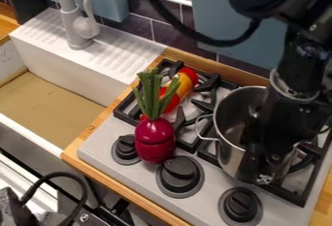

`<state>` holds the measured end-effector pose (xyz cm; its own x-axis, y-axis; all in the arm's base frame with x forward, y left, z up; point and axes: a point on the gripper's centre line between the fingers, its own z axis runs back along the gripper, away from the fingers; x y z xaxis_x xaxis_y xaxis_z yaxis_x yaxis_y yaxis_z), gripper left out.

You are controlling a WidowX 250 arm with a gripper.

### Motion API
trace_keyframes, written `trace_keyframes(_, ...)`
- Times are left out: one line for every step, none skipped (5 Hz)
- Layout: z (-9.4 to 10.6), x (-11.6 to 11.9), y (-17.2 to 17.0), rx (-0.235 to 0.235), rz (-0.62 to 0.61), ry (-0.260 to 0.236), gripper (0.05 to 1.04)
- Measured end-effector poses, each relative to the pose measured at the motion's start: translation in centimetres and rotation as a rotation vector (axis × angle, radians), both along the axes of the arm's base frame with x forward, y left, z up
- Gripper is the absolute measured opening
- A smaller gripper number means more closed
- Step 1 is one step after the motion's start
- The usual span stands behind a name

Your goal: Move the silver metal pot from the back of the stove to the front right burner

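Note:
The black gripper [267, 154] hangs down at the right of the stove, over and in front of the right side of a metal pot [228, 145]. The arm hides part of the pot's rim and inside; whether the gripper touches the pot cannot be told. The pot stands on the right burner, its wire handle toward the left. A dark red toy beet [154, 140] with green stalks stands at the left front of the stove, beside the knobs. Behind the stalks, a red and orange toy [186, 83] lies on the left burner grate.
Black knobs line the stove's front edge [204, 205]. At the left is a white sink [65, 67] with a grey faucet [79, 26]. Blue-grey bins [214, 21] hang on the tiled wall. Black cables and hardware [19, 210] sit at the lower left.

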<state>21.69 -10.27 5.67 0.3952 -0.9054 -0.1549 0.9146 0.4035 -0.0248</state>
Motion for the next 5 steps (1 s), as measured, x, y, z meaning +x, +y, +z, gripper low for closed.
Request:
trace_keyframes(0.2,0.8,0.4,0.003,-0.023,-0.027,0.989)
trace_keyframes(1.1,1.7,1.3,-0.042,-0.046,-0.035,0.997)
trace_keyframes(3.3,2.6,2.4,-0.103,-0.057,-0.016,0.997)
trace_keyframes(5.1,3.3,2.6,-0.144,-0.065,0.035,0.997)
trace_keyframes(5.4,3.4,2.7,-0.154,-0.08,0.069,0.997)
